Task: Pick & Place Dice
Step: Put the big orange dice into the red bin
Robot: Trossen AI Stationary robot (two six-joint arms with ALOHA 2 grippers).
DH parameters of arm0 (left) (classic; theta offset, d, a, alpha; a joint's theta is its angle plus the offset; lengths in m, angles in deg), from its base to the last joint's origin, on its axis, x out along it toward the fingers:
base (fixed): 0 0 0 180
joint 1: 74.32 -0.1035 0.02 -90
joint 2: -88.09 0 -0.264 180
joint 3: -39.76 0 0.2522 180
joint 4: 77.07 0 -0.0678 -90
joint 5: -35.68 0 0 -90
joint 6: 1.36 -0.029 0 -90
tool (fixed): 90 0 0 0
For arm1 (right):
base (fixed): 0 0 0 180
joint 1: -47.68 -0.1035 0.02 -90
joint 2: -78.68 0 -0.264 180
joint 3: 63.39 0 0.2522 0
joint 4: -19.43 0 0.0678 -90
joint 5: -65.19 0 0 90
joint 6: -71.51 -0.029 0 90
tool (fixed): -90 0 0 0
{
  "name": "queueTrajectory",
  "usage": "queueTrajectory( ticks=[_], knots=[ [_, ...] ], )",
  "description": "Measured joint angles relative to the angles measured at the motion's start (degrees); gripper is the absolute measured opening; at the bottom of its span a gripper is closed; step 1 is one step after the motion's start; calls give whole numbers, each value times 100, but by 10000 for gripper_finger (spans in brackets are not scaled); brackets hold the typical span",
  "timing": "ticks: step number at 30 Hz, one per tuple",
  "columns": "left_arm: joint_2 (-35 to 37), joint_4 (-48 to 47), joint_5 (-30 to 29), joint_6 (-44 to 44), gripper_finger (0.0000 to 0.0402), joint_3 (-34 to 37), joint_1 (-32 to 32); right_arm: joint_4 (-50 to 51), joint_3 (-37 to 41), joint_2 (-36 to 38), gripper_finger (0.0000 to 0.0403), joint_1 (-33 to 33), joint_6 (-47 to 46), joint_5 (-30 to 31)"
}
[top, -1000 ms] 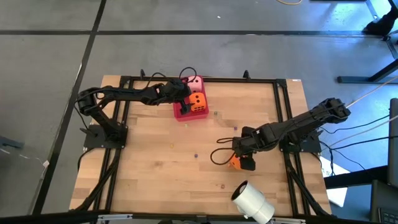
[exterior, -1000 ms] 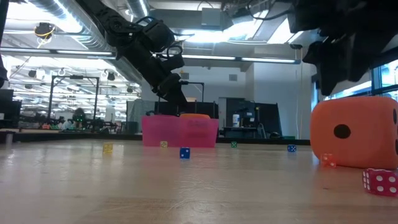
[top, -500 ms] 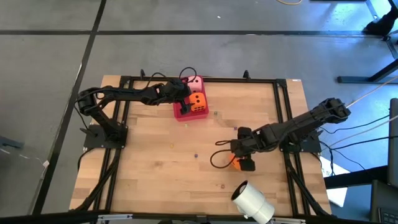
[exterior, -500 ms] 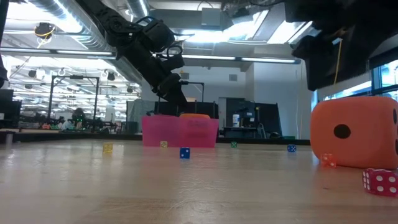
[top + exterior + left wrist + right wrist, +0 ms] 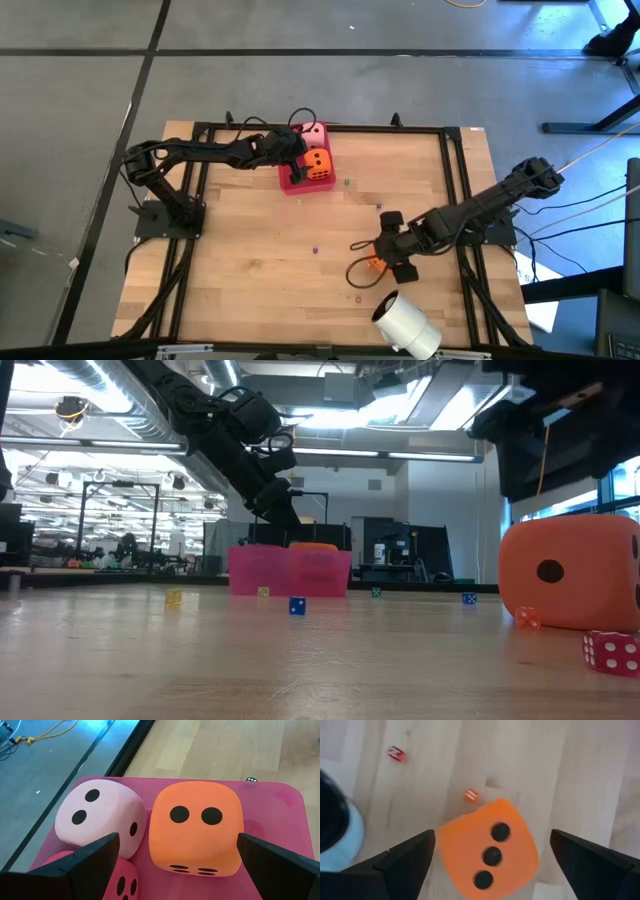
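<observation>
From above: the left gripper [image 5: 297,148] hangs over the red tray [image 5: 300,181] at the far middle of the table [image 5: 250,260], where a pale pink die [image 5: 314,133] and an orange die [image 5: 317,164] sit side by side. Over on the right, the right gripper [image 5: 388,262] hovers above a second orange die [image 5: 375,264], which peeks out beneath it on the bare wood, with the white roll [image 5: 408,325] nearer the front edge.

Down at table height: the second orange die [image 5: 570,572] looms large at the right, resting on the wood, a tiny orange die [image 5: 527,617] and a tiny red one [image 5: 610,650] just beside it. The tray [image 5: 289,571] sits farther back with the left arm angled down to it.

Left wrist: the fingers [image 5: 82,862] stand wide apart, gripping nothing; between them lie the pale pink die [image 5: 100,817], the orange die [image 5: 196,835] touching it, and a red die [image 5: 120,882], all in the tray.

Right wrist: fingers [image 5: 407,857] spread wide, and the orange die [image 5: 490,850] lies free on the wood between them, three pips up.
</observation>
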State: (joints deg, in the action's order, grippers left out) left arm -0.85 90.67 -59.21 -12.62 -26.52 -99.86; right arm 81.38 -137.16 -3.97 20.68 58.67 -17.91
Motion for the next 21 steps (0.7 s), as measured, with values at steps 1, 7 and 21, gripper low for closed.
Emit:
queueTrajectory(
  ticks=[1,7,21],
  knots=[
    [1,1,0,0,400,1,0,-56,0,1,398,-31,47,-8],
    [1,1,0,4,400,1,0,-7,0,2,399,-226,636,163],
    [0,3,1,7,400,1,0,361,1,-400,400,-269,756,-45]
  ],
)
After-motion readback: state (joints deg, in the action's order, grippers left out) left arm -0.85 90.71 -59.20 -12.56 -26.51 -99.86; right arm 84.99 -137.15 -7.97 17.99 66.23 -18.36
